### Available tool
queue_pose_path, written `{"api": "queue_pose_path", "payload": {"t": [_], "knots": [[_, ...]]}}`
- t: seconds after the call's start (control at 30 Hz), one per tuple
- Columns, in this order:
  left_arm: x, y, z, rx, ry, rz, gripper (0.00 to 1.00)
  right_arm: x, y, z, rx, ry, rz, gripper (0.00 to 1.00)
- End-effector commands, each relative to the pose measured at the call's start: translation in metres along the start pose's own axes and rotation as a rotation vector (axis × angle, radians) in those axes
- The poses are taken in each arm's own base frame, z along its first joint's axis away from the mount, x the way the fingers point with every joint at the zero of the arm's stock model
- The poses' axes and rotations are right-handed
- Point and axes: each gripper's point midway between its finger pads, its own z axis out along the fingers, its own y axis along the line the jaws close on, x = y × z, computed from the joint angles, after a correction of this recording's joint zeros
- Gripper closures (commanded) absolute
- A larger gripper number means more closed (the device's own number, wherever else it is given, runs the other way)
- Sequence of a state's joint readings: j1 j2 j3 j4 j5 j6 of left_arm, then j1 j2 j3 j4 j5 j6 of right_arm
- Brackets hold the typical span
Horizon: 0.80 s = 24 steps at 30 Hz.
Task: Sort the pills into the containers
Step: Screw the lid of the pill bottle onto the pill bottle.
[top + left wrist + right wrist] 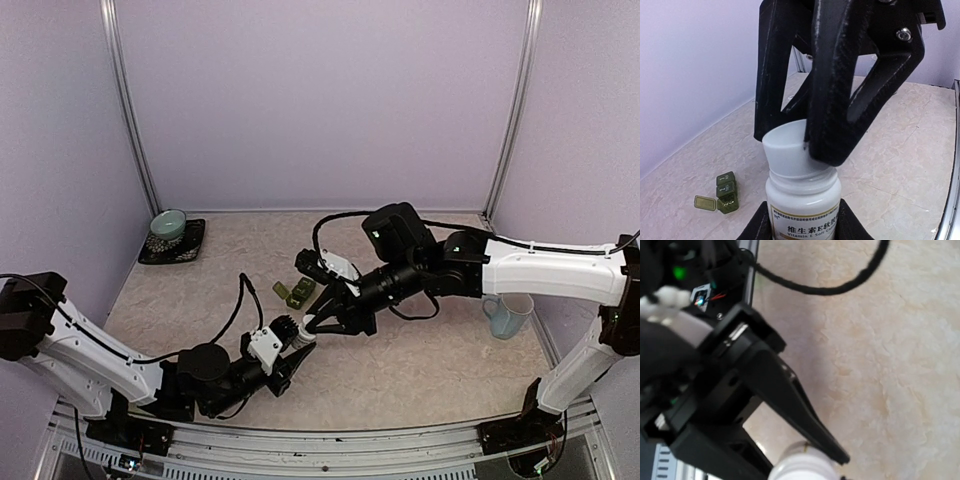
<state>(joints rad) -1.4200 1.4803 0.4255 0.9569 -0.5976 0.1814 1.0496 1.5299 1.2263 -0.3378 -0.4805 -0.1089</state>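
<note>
Left gripper (803,220) is clamped on the body of a white bottle (802,197) and holds it upright well above the table, near centre. The right gripper (312,326) comes in from the far right with its fingers closed on either side of the white cap (787,155); contact looks firm in the left wrist view, and the right wrist view shows only one finger against the cap's rim. The step in hand looks like cap removal: the cap is seated and no pills are in view, so nothing is sorted yet. Next move, as I judge it, is for the right to twist and lift while the left resists the torque. Slip of the bottle in the left jaws is the risk, so the grip needs to stay tight and the twist axis in line with the neck. The label (805,231) reads "维生素E软…" and "Vitamin E Soft C…", cut off by the frame edge. The containers (726,192) sit on the table just beyond the bottle, slightly left, with one end compartment's lid (705,202) flipped open and the other two shut. The marks on the lids are too small to read. A mug (508,315) stands well off to the right and a bowl (168,224) at far left.
</note>
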Motion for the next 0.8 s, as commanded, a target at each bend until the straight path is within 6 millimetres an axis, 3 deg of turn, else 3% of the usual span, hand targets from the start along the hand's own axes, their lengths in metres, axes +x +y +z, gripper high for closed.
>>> {"api": "queue_pose_path", "payload": {"t": [0.0,0.23,0.43,0.57,0.77], "knots": [[-0.067,0.004,-0.004,-0.038,-0.208,-0.092,0.67,-0.001,-0.015,0.008,0.072,-0.015,0.084,0.74],[-0.073,0.008,-0.004,-0.067,-0.225,-0.112,0.66,-0.012,-0.025,0.008,0.164,-0.12,0.139,0.71],[-0.076,0.0,-0.001,-0.07,-0.222,-0.108,0.66,-0.021,-0.032,0.009,0.228,-0.178,0.155,0.75],[-0.076,0.005,-0.001,-0.112,-0.215,-0.123,0.66,-0.018,-0.041,0.007,0.297,-0.156,0.179,0.78],[-0.083,0.008,-0.005,-0.108,-0.243,-0.169,0.66,-0.023,-0.035,0.003,0.298,-0.235,0.211,0.78]]}}
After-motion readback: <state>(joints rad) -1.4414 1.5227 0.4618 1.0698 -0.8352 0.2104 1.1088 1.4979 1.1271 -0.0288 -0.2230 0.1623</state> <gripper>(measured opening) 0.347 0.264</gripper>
